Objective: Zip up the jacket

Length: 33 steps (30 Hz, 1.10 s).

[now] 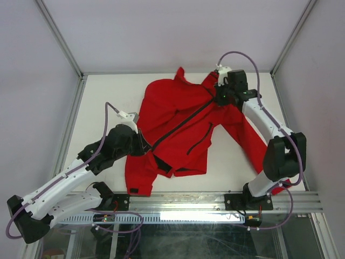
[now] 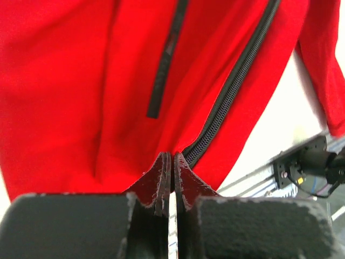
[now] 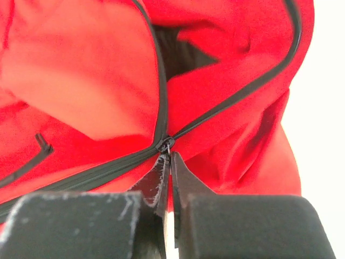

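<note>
Jacket (image 1: 178,110): red, lying front-up and spread on the white table (image 1: 108,97), collar towards the far edge.

Left gripper (image 2: 172,162): jaws pressed together with no gap. It pinches the jacket's bottom hem just beside the foot of the main zipper (image 1: 183,121).

Right gripper (image 3: 170,161): jaws fully closed. It nips the zipper pull (image 3: 166,144) near the collar.

Below the pull, the zipper's 2 rows of teeth are joined. Above it they part, and black lining (image 3: 180,51) shows in the opening.

1 pocket zip (image 2: 164,59) on the front panel lies shut.
</note>
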Each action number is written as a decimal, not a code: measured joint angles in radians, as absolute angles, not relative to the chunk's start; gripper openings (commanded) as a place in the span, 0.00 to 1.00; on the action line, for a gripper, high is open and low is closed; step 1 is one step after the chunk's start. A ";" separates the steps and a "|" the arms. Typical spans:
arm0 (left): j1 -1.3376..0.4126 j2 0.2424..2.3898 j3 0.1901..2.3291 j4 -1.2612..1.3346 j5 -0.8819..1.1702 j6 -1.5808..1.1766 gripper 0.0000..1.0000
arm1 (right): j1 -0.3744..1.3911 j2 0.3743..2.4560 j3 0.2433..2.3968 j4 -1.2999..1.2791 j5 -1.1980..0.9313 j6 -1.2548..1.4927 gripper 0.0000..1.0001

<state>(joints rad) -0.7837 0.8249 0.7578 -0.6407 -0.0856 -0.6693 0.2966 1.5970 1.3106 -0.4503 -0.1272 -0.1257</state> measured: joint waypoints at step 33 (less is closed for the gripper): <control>-0.273 0.683 1.054 -0.632 -0.282 -0.378 0.86 | -0.304 1.040 1.168 -0.442 -0.445 0.166 0.69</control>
